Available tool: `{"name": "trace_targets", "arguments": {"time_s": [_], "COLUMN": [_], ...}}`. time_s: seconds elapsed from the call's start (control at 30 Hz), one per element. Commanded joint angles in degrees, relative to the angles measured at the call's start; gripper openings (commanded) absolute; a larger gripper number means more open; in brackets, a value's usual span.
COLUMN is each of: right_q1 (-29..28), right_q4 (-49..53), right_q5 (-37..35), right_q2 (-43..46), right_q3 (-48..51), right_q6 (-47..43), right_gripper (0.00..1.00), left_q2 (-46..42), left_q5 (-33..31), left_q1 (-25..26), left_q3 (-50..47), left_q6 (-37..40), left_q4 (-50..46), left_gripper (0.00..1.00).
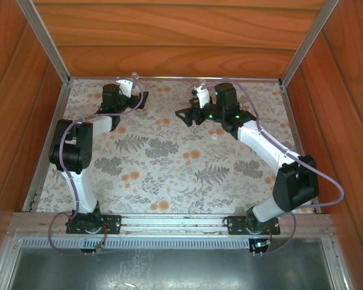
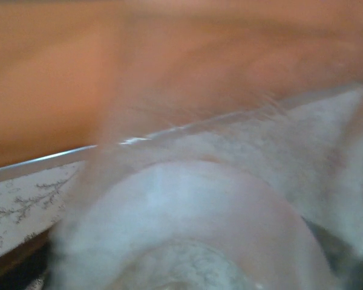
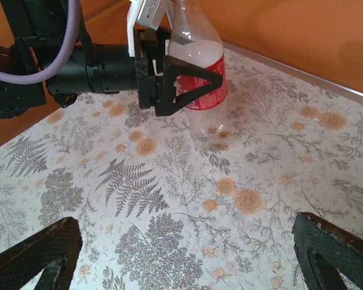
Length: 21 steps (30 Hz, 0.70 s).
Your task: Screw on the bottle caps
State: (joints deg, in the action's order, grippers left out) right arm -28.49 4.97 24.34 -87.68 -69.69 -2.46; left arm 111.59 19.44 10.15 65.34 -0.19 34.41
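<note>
Top view: the left pincer [image 1: 135, 92] is at the far left corner of the flower-patterned desk [image 1: 169, 181], with the clear bottle [image 1: 134, 77] standing at its tips. The right pincer [image 1: 190, 115] hangs over the far middle of the desk, released, its tips pointing toward the left pincer. A small whitish cap [image 1: 215, 136] lies on the desk behind those tips, close beside the right arm.

Left wrist: badly blurred. A pale rounded shape, probably the bottle, sits right against the lens.

Right wrist: the left pincer [image 3: 190, 81] straddles the upright bottle [image 3: 209, 124] at its red-and-white label. I cannot tell whether its jaws press the bottle. The bottle's base rests on the desk [image 3: 169, 199]. The right pincer [image 3: 184, 226] is spread wide with only desk between its fingers.
</note>
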Motion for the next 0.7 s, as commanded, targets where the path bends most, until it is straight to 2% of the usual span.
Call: {"name": "trace_targets", "arguments": {"time_s": [0.0,0.37,0.53,0.67], "right_q1": [-0.07,0.04,1.22,1.60], "right_q4": [0.04,-2.79,-5.70,-6.74], "right_q5": [0.80,-1.18,-8.95,-16.12], "right_q2": [1.87,5.44,10.03,14.55], "right_q3": [1.36,6.11,12.96,19.42], "right_q6": [0.17,2.64,8.15,11.03], "right_gripper": [0.95,0.95,0.95,0.97], "left_q2": [0.09,-5.41,-10.62,-15.49], "left_q5": [2.34,7.11,14.11,14.61], "left_q1": [-0.32,-0.15,2.67,8.67], "left_q3": [1.03,-4.83,-10.44,-15.95], "left_q6": [-0.48,3.86,6.89,12.44], "left_q4": [-0.20,-0.15,-0.14,-0.16], "left_gripper": [0.78,0.76,0.76,0.77]}}
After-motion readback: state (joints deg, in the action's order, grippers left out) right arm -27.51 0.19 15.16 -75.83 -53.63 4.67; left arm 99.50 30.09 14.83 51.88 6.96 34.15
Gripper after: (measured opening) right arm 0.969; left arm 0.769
